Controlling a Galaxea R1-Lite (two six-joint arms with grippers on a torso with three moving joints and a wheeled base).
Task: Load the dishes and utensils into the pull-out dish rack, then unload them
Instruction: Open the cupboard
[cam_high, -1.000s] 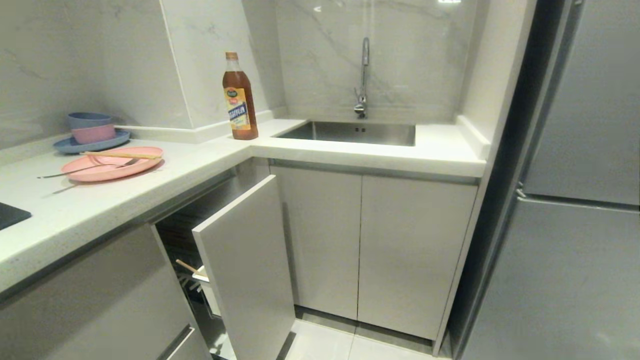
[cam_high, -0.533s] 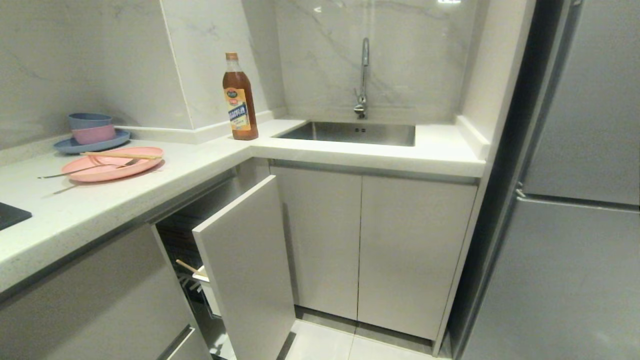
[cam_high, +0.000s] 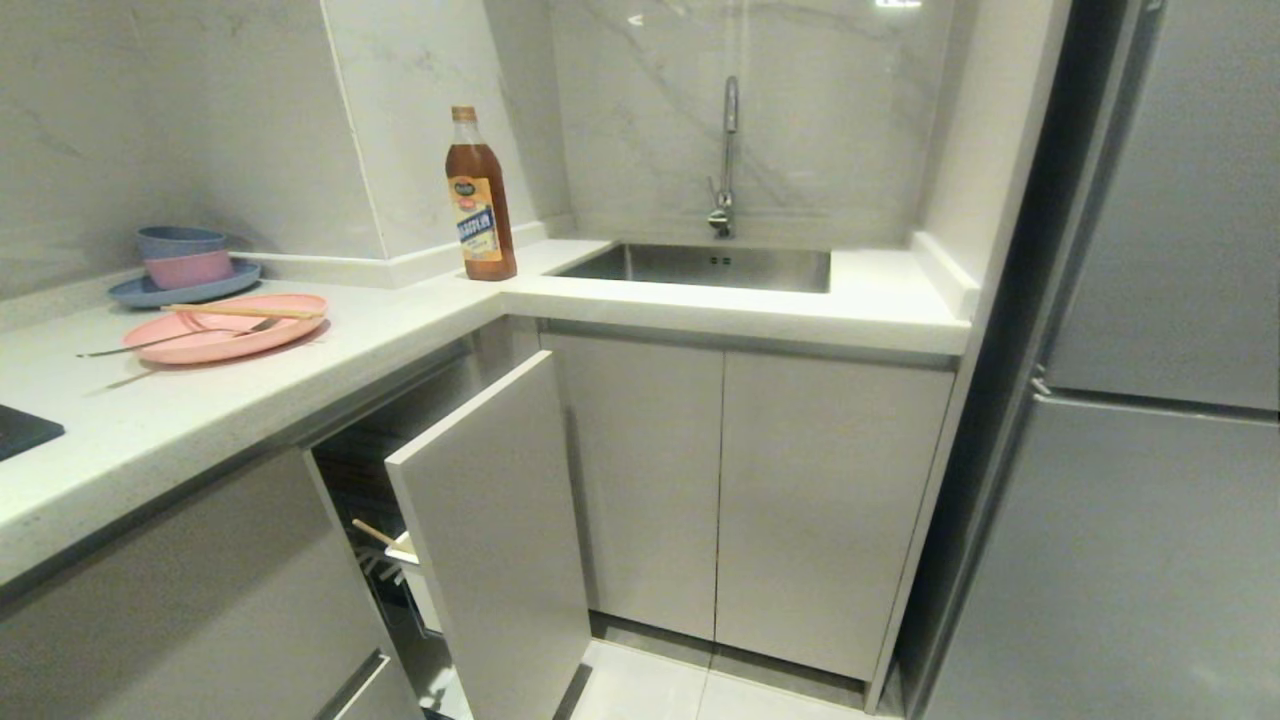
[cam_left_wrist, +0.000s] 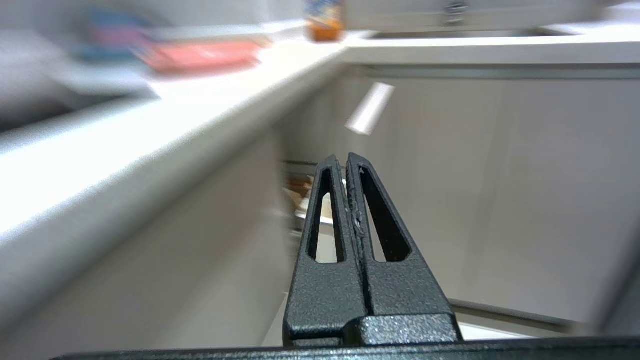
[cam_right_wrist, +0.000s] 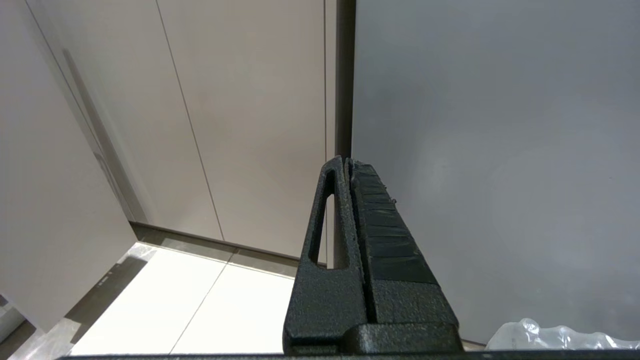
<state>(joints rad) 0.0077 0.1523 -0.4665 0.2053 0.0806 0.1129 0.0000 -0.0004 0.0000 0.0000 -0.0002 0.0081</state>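
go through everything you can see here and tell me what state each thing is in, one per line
Dish rack: pulled partly out.
Pink plate: on the counter, not loaded.
Chopsticks: lying across the plate.
Fork: resting on the plate.
Bottle: upright, capped.
Tap: off.
Left gripper: shut, empty.
Right gripper: shut, empty.

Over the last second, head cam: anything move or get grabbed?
No visible change. The pink plate sits on the countertop with the chopsticks and fork across it, the pull-out dish rack stands partly pulled out, and the bottle is beside the sink. Neither arm enters the head view. Both end effectors, left and right, are shut and empty.
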